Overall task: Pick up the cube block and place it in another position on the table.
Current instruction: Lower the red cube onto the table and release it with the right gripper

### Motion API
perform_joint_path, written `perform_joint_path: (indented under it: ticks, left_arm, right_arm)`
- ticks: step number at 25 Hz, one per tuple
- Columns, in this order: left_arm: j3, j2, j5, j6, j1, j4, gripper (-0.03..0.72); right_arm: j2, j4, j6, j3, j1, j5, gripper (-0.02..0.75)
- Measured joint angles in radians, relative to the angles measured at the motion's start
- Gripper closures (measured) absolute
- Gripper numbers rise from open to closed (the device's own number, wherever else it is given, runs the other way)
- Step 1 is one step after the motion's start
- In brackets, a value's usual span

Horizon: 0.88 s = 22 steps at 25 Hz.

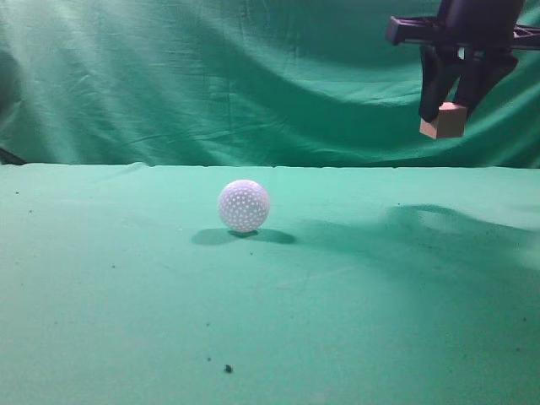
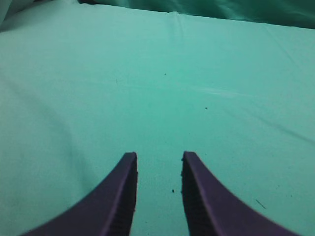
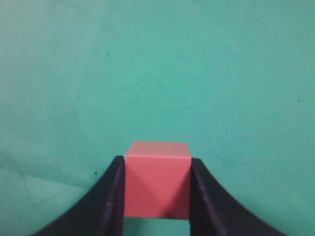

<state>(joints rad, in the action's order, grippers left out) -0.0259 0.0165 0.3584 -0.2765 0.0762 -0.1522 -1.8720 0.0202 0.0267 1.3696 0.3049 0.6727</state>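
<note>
From my remote station I logged the left gripper (image 2: pixel 158 169) with its jaws parted and nothing between them, poised over bare table (image 2: pixel 98 88). Near the middle of the exterior view a white dimpled ball (image 1: pixel 244 205) rested on the cloth, casting a shadow. At upper right, the right gripper (image 1: pixel 451 105) was clenched on the cube block (image 1: pixel 444 122), held clear above the table and well apart from the ball. My right wrist view confirmed both fingers (image 3: pixel 110 196) pressed against the cube's sides.
</note>
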Motion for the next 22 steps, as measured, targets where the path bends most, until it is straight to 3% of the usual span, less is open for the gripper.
perform_joint_path:
  ticks: [10,14,16,18,22]
  left_arm:
    - [0.000,0.000,0.000,0.000,0.000,0.000,0.426]
    - [0.000,0.000,0.000,0.000,0.000,0.000,0.426]
    - [0.000,0.000,0.000,0.000,0.000,0.000,0.426]
    - [0.000,0.000,0.000,0.000,0.000,0.000,0.426]
    - [0.000,0.000,0.000,0.000,0.000,0.000,0.426]
  right_arm:
    - [-0.174,-0.004,-0.046,0.079,0.000,-0.011,0.518]
    - [-0.178,-0.005,-0.046,0.095,0.000,0.041,0.270]
    - [-0.178,-0.008,-0.046,0.128,0.000,0.134,0.200]
    - [-0.172,-0.009,-0.034,0.183,0.000,0.246,0.207]
    - [-0.105,-0.028,-0.027,0.275,0.002,0.450,0.587]
